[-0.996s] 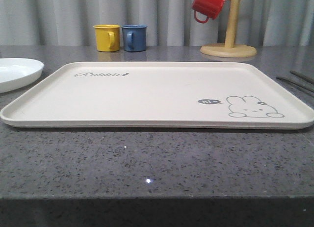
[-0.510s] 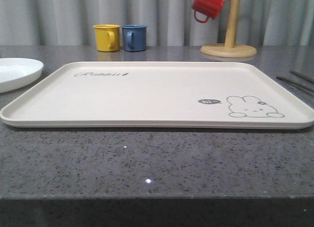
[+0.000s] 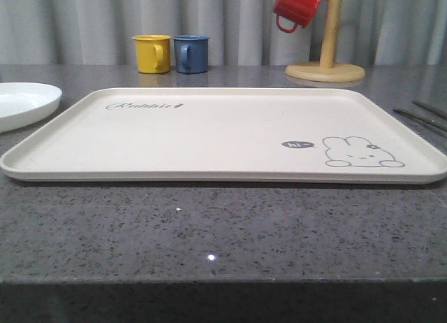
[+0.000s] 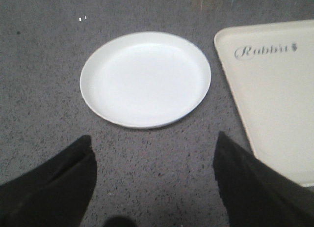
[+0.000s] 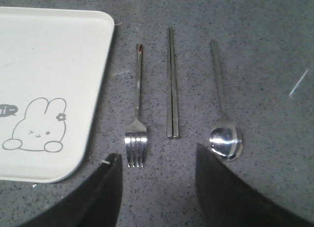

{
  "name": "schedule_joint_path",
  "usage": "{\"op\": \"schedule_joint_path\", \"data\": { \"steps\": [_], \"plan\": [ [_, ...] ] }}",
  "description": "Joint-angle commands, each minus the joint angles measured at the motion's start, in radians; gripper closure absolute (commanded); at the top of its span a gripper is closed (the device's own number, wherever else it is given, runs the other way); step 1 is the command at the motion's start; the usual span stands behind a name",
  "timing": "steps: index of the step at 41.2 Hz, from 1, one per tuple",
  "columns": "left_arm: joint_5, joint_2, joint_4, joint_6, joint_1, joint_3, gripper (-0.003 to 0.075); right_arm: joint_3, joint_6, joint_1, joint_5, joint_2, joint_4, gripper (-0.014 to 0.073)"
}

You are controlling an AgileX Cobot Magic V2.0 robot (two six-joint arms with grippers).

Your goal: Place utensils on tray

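Tray (image 3: 209,134) sits bare at table centre, its rim low so items can slide over it. Note the plate (image 4: 145,78) on the table just beside the tray's 9 o'clock edge, and the fork (image 5: 137,109), chopsticks (image 5: 171,84) and spoon (image 5: 223,114) laid parallel and apart off its 3 o'clock edge, fork nearest the rim; the spacing likely lets you pick each alone. Your left gripper (image 4: 152,187) hangs above the table near the plate, fingers spread wide, holding nothing. Your right gripper (image 5: 157,187) hangs over the fork tines and chopstick ends, likewise spread and unloaded. No item is on the tray yet.
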Motion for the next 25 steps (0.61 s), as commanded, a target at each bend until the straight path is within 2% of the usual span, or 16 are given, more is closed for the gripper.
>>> {"op": "schedule_joint_path", "data": {
  "steps": [1,7,14,25],
  "plan": [
    [0.006,0.088,0.017,-0.007,0.002,-0.081,0.0217,-0.027,-0.002,-0.005,-0.058,0.010,-0.007,0.0211],
    [0.075,0.245,0.023,-0.007,0.020,-0.181,0.0217,-0.027,-0.002,-0.005,-0.058,0.010,-0.007,0.0211],
    [0.131,0.430,-0.010,0.020,0.167,-0.288,0.0217,-0.027,-0.002,-0.005,-0.058,0.010,-0.007,0.0211],
    [0.128,0.650,-0.451,0.327,0.395,-0.405,0.0217,-0.027,-0.002,-0.005,-0.058,0.010,-0.007,0.0211]
  ]
}}
